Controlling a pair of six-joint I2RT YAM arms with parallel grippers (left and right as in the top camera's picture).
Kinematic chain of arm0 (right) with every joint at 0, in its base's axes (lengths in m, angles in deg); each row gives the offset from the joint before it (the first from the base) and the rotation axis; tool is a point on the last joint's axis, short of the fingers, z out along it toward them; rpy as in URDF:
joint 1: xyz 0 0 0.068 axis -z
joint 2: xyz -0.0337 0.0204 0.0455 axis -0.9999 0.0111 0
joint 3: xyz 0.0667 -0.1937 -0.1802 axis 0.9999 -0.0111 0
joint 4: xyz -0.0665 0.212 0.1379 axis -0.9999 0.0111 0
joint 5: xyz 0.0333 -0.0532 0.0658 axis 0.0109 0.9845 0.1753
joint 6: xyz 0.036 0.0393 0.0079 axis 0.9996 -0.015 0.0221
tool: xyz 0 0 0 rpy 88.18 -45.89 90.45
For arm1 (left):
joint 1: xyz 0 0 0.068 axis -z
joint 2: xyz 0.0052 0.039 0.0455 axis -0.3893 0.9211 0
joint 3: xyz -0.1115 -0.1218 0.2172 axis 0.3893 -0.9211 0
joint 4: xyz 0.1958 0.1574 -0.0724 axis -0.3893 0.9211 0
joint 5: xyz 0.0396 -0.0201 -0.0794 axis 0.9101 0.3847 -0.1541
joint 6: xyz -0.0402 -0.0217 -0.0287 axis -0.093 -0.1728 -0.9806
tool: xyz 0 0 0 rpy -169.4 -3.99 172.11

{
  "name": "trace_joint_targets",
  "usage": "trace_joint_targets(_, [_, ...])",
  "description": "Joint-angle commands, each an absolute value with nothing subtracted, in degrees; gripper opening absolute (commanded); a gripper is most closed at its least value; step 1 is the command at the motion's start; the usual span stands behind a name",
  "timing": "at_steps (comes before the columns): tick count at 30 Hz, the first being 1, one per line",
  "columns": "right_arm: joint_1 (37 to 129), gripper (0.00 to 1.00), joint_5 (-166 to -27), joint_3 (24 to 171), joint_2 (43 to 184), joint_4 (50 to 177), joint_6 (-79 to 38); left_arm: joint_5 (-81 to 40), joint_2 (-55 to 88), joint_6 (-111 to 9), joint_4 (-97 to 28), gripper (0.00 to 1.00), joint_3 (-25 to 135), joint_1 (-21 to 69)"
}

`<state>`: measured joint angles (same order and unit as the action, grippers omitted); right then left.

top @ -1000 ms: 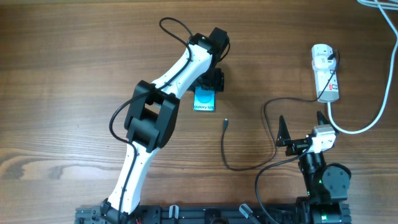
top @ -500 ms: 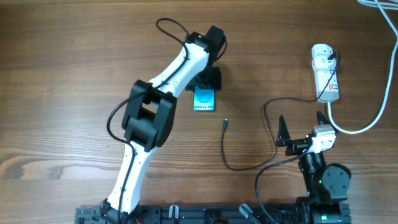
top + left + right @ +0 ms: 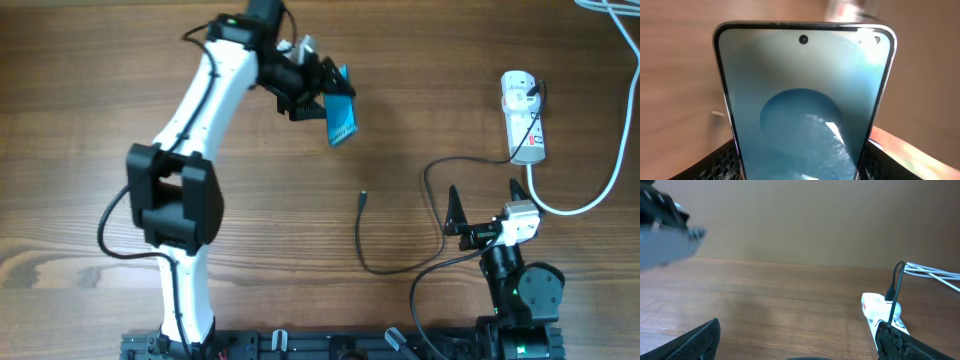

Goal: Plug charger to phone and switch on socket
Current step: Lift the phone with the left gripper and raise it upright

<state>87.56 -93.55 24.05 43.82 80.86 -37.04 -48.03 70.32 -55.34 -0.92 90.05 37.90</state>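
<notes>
My left gripper (image 3: 318, 88) is shut on the turquoise phone (image 3: 341, 118) and holds it tilted in the air over the far middle of the table. The phone's face fills the left wrist view (image 3: 802, 107) between the two fingers. The thin black charger cable (image 3: 372, 262) lies on the table, its connector tip (image 3: 362, 197) pointing away from me. The white socket (image 3: 522, 118) lies at the far right with a black plug in it; it also shows in the right wrist view (image 3: 880, 307). My right gripper (image 3: 484, 205) is open and empty near the front right.
A thick white lead (image 3: 610, 150) runs from the socket off the far right corner. The charger cable loops between the right arm and the socket. The left arm (image 3: 190, 150) stretches across the left half of the table.
My left gripper has lifted the phone off the table and swung it up and back, tilting it. The right arm and the charger cable have not moved.
</notes>
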Motion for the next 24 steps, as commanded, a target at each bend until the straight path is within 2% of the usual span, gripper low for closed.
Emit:
trace_joint_targets(1, [87.34,1.00,-92.96,24.03,43.47,80.73,-37.15,-76.51,68.51,-55.69,0.26,0.68,90.29,34.49])
trace_joint_targets(4, [87.34,1.00,-92.96,24.03,43.47,80.73,-37.15,-83.28,68.51,-57.46,0.78,0.69,90.29,33.07])
trace_joint_targets(12, [87.34,1.00,-92.96,24.03,43.47,80.73,-37.15,-83.30,68.51,-64.13,1.92,0.65,90.29,32.02])
trace_joint_targets(15, [87.34,1.00,-92.96,24.03,43.47,80.73,-37.15,-83.30,68.51,-67.53,1.90,0.55,90.27,31.99])
trace_joint_targets(24, [87.34,1.00,-92.96,24.03,43.47,80.73,-37.17,-83.33,68.51,-69.39,3.62,0.57,90.29,30.29])
